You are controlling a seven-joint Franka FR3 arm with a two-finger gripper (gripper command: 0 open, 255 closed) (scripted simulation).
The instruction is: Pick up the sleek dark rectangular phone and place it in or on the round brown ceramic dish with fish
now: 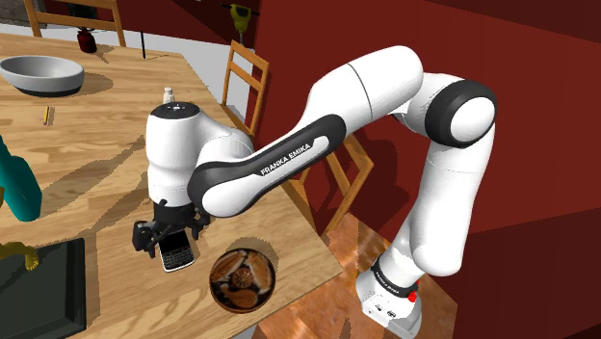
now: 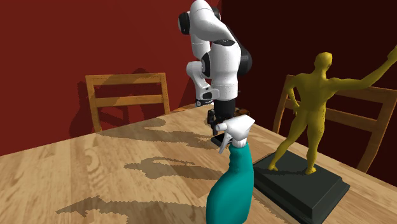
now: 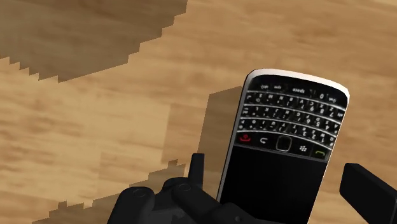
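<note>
I see the gripper (image 3: 277, 168) jaws spread, the phone (image 3: 283, 137) lying untouched between them, just beside the dish (image 1: 214, 281).

The phone (image 3: 280, 146) runs off the wrist view's edge at its screen end. In the shoulder view, the statue's base at 8 o'clock and the bottle (image 1: 19, 188) at 9 o'clock are cut off, and a yellow speck (image 1: 45, 116) at 10 o'clock is too small to tell.
</note>
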